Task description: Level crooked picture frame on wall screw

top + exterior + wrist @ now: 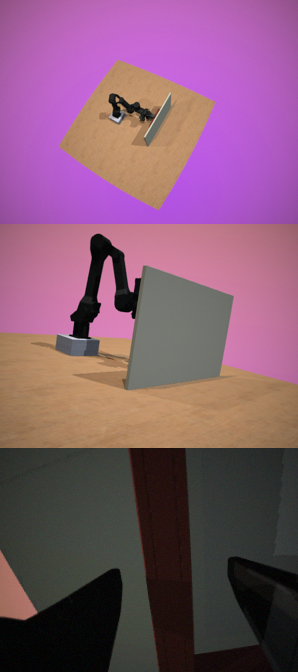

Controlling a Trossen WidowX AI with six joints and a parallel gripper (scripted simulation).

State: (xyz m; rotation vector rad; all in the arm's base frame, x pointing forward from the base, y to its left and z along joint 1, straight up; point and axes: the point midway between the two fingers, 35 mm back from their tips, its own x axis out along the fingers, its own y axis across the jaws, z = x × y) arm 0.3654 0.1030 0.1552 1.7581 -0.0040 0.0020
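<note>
The red picture frame [157,112] [167,513] is against the near face of the upright panel. In the wrist view one bar runs top to bottom, leaning slightly, and part of another bar shows at lower right. My gripper [153,116] [175,565] is open at the frame, with one fingertip on each side of the long bar and a gap on both sides. In the exterior view the panel hides the frame and fingertips. The screw and notched strip are not visible, and I cannot tell how far the frame tilts.
The grey panel [165,107] [181,327] [75,523] stands upright on the wooden table top [108,150] [129,421], close in front of the fingers. The arm's pale base block [115,119] [63,346] is on the other side of the arm from the panel.
</note>
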